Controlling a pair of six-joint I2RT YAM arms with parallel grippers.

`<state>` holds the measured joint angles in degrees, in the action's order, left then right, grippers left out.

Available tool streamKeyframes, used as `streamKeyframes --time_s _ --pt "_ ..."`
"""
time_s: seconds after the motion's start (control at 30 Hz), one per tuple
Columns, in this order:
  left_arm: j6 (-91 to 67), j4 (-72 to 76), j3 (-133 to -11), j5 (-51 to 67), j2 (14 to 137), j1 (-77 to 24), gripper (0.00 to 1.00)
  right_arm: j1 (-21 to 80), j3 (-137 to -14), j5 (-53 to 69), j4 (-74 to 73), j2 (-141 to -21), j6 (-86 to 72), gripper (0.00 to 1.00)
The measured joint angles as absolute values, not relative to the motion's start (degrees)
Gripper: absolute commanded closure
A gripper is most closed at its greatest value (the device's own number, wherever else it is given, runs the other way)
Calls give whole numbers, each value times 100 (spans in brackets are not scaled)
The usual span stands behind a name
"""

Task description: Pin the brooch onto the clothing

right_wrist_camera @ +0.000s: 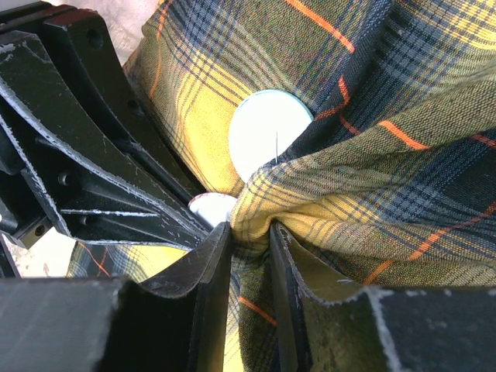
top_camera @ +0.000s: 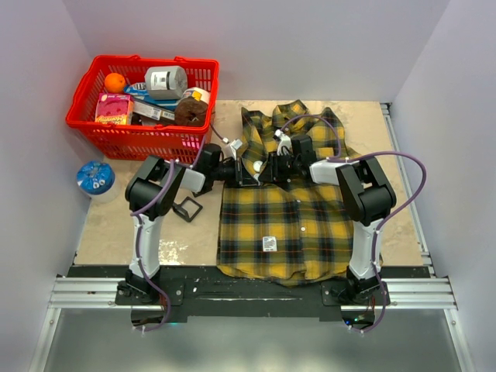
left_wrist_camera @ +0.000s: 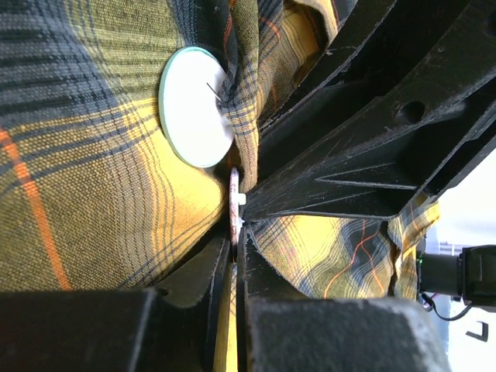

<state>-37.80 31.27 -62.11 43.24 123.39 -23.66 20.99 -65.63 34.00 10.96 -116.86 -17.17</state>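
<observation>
plaid shirt (top_camera: 279,225) laid flat on the table (top_camera: 116,232), right of centre, collar at the far side, hem and small white label at the near side. both arms reach inward and meet over the upper chest, just near the collar. right gripper (right_wrist_camera: 248,240): fingers closed on a raised fold of the shirt, cloth bunched between them. left gripper (left_wrist_camera: 237,232): fingers almost together, clamping a small white piece (left_wrist_camera: 234,198) seen edge-on; what it is cannot be told. brooch (left_wrist_camera: 195,108): round white disc with a greenish rim, lying against the cloth just beside the pinched fold, a thin pin showing across its face and the fold covering one edge. far left: red basket (top_camera: 132,141) holding groceries. a black square frame (top_camera: 188,208) lies beside the left arm.
</observation>
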Motion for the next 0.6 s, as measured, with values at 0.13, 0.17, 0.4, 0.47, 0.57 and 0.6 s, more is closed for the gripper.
streamKeyframes --time_s 0.13,0.17,0.4,0.47,0.57,0.6 --pt "-3800 3120 -6200 4278 12331 -2366 100 2099 -6554 3400 1116 -11684 -1752 66" --pt "-3795 3109 -6200 4268 12328 -2366 100 2099 -6543 3404 1129 -11684 -1758 63" --pt "-3684 2759 -6200 4097 12199 -2383 100 2130 -6377 3380 1321 -11550 -1776 49" --pt "-3623 2611 -6202 4016 12136 -2403 94 2139 -6283 3336 1378 -11465 -1756 46" --pt "-3479 2362 -6202 3892 12018 -2429 79 2152 -6145 3236 1382 -11310 -1721 43" --pt "-3424 2274 -6202 3839 11974 -2436 74 2147 -6088 3197 1374 -11246 -1702 42"
